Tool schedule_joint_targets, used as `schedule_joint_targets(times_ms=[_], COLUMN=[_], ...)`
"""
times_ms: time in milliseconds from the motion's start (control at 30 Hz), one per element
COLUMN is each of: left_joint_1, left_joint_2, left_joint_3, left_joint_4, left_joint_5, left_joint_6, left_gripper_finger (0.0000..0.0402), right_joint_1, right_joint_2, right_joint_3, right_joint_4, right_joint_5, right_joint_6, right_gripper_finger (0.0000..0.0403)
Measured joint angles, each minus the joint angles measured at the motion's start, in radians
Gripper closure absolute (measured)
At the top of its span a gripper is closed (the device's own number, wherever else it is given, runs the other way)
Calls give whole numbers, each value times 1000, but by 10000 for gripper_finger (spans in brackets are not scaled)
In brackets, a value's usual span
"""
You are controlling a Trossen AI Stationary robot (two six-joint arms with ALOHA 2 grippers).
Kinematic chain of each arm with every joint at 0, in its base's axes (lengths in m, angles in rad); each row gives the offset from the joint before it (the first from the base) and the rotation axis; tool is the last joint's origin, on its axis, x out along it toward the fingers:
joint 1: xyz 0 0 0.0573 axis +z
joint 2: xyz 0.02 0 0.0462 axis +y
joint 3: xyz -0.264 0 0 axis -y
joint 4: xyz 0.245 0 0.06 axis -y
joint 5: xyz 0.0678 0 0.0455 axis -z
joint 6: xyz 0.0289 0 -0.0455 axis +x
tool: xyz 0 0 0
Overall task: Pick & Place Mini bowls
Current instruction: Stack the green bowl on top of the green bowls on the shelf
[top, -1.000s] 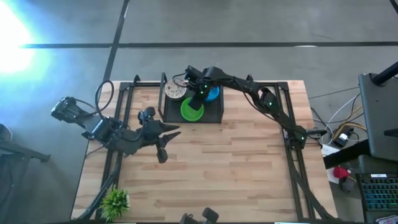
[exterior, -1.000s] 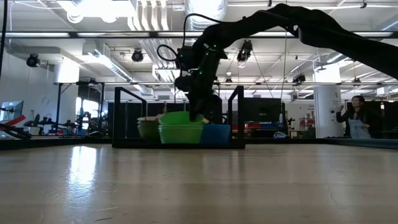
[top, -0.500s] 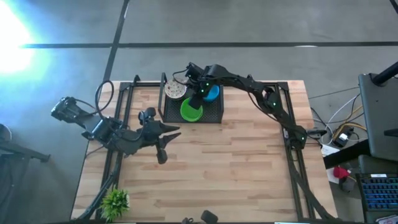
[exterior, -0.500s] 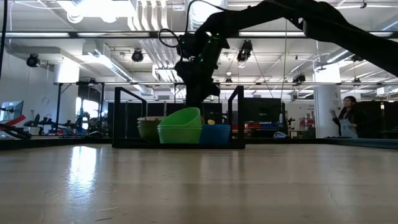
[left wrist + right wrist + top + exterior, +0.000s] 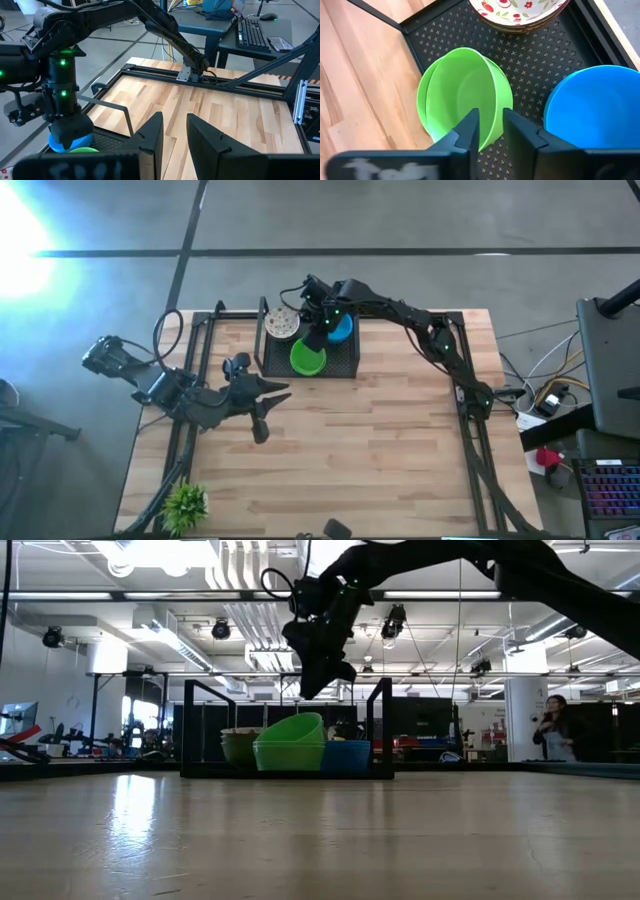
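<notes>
**A:** Where is the right gripper [image 5: 313,308]?

**B:** Upper centre of the overhead frame, raised above the black mesh tray [image 5: 345,363] at the table's far edge. In the low view it hangs clear above the bowls, touching none of them.

**A:** And its fingers?

**B:** A narrow gap separates them in the right wrist view, and nothing sits in that gap. They are parted and empty.

**A:** The mini bowls?

**B:** All in the tray. The green bowls [image 5: 465,97], nested with the upper one tilted, sit at centre frame in the right wrist view. The blue bowl [image 5: 592,107] is at the right edge, just beside them. The white bowls with red speckles [image 5: 520,11] are stacked at the top edge.

**A:** The left gripper [image 5: 268,392]?

**B:** Left of centre in the overhead frame, over bare wood, well apart from the tray. Its fingers [image 5: 152,132] stand parted, with only the tabletop showing between them.

**A:** Anything else?

**B:** A small potted plant [image 5: 185,504] at the lower left of the overhead frame, and a person [image 5: 553,727] far off at the right of the low view.
</notes>
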Motion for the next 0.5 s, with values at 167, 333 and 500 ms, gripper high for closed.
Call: schedule_joint_targets(times_ms=[167,333,500], left_joint_1=[0,0,0], left_joint_2=[0,0,0], left_joint_3=[0,0,0], left_joint_4=[0,0,-1], left_joint_5=[0,0,0], left_joint_6=[0,0,0], left_gripper_finger=[322,322,322], right_joint_1=[7,6,5], right_joint_2=[11,36,63], right_joint_3=[0,0,-5], right_joint_4=[3,3,3], right_joint_5=[0,0,3], right_joint_6=[-14,-15,-34], right_gripper_finger=[385,393,394])
